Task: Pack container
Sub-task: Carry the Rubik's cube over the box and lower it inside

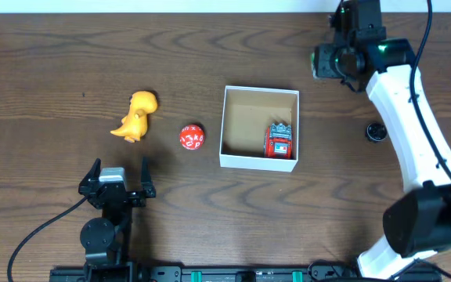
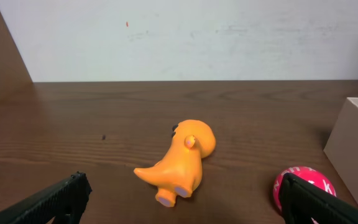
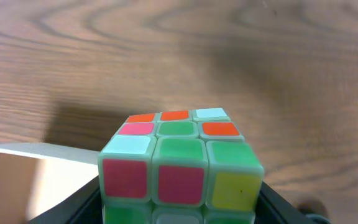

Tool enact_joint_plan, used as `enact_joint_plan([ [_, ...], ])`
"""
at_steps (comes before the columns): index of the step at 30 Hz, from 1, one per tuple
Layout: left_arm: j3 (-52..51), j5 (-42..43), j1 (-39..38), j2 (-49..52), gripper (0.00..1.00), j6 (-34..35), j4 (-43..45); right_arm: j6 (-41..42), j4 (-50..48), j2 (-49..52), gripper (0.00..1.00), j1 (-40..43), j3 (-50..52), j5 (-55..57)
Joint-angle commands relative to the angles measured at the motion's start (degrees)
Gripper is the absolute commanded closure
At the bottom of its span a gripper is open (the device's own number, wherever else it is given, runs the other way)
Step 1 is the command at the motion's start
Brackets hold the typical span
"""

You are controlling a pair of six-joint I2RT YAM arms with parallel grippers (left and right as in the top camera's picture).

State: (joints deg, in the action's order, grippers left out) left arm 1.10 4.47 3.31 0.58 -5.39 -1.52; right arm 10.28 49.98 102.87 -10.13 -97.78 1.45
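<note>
Closest to the lens, a cube, clamped on opposite sides by the right jaws, held above the desk just off the far right corner of the container. Container itself at mid-desk, open top up, brown inside, thin white walls; a red toy in its near right corner, bare floor across the left half. Left of it, apart from the wall, a red die; further left, an orange dinosaur lying on its side. Left jaws wide open and empty at the near left, aimed toward dinosaur and die, touching neither. Small black disc on the right, just beside the right arm. Judging by the thin card walls: probably very light, easy to slide or tip with a nudge, likely to flex or crease under a hard squeeze. Best left in place and filled from above; if shifted at all, pinch one wall at the rim close to a corner, or push low on a side. For the cube, lower inside the walls before letting go, clear of the rim and over the bare left part.
</note>
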Motion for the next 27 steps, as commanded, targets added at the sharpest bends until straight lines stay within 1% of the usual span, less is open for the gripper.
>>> enact_joint_plan([
  [1,-0.87,0.68,-0.13,-0.33,0.02,0.02,-2.10,0.42,-0.81,-3.10,0.58,-2.43,-1.44,0.26],
  [9,-0.87,0.68,-0.13,-0.33,0.02,0.02,-2.10,0.42,-0.70,-3.39,0.56,-6.86,-1.44,0.20],
  [15,-0.87,0.68,-0.13,-0.33,0.02,0.02,-2.10,0.37,2.21,-3.32,0.54,-9.49,-1.31,-0.02],
  [24,-0.87,0.68,-0.13,-0.33,0.02,0.02,-2.12,0.28,3.08,-2.27,0.54,-12.09,-0.24,-4.20],
  [27,-0.87,0.68,-0.13,-0.33,0.02,0.02,-2.10,-2.36,4.17,-1.36,0.55,-12.68,-0.24,-4.96],
])
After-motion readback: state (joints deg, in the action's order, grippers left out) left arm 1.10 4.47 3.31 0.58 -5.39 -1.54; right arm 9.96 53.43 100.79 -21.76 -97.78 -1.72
